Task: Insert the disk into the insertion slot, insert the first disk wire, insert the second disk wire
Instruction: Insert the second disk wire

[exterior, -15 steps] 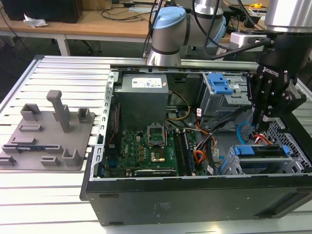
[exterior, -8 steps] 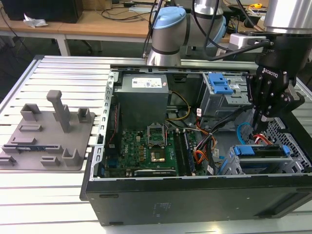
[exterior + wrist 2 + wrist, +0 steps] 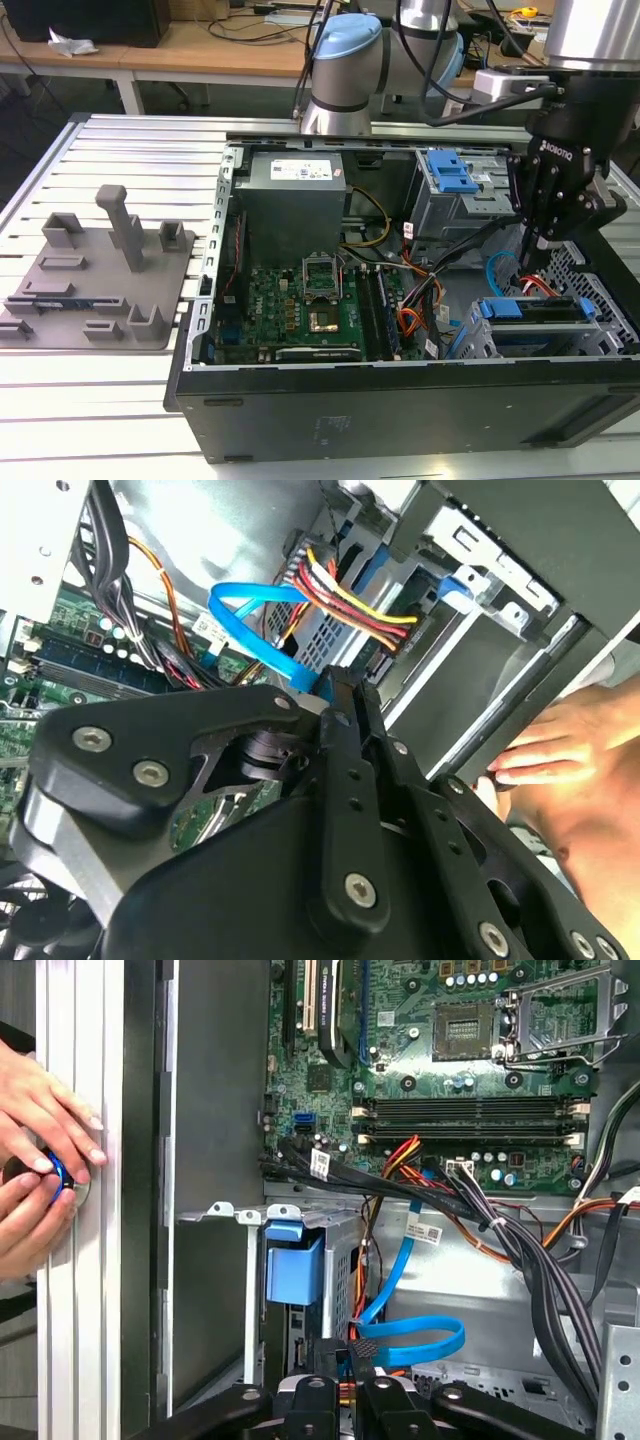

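Two black jointed metal fingers (image 3: 345, 705) of the gripper (image 3: 540, 262) are pressed together on the small dark plug of the thin, flat light-blue cable (image 3: 410, 1332), as far as I can read it in both wrist views. In the exterior view the gripper hangs at the right of the frame, inside the open black computer case (image 3: 400, 400).

Just below it, at lower right, the flat silver disk in its bright blue plastic carrier (image 3: 535, 308) lies in the grey perforated sheet-metal insertion slot (image 3: 600, 335). The light-blue cable curves in a smooth glossy loop (image 3: 250, 615) beside the bundle of red, orange and black wires (image 3: 350, 600), which runs to the disk's rear edge.

Room is tight: the taller grey cage with a blue clip (image 3: 450, 175) stands close behind, and loose dark cables crowd the green motherboard (image 3: 300, 300). A person's hands rest at the table's edge.
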`<state>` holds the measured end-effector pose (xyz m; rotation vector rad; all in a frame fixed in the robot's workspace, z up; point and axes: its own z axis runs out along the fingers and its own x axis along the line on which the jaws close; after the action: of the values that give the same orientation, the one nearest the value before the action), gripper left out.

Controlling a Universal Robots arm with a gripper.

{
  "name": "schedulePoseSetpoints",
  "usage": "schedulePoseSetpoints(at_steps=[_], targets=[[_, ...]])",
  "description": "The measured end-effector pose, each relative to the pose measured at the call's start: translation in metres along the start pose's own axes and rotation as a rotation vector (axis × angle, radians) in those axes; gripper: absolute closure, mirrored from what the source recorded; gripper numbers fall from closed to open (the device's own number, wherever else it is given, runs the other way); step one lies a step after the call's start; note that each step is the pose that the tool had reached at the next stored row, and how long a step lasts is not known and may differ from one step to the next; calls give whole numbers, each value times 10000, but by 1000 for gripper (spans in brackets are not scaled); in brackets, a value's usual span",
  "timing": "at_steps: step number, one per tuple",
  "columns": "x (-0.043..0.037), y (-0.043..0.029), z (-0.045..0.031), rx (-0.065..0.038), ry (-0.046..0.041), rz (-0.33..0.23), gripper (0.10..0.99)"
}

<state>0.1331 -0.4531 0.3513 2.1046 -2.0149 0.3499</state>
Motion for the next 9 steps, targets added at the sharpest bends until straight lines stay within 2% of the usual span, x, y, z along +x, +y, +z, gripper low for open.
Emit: schedulePoseSetpoints(at_steps=[4, 5, 6, 7, 9], targets=[[8, -181, 4, -433, -17, -127, 925], [33, -181, 12, -439, -54, -116, 925], [49, -180, 18, -436, -149, -115, 925], [63, -179, 23, -428, -303, -114, 925], [116, -177, 40, -398, -960, -110, 925]])
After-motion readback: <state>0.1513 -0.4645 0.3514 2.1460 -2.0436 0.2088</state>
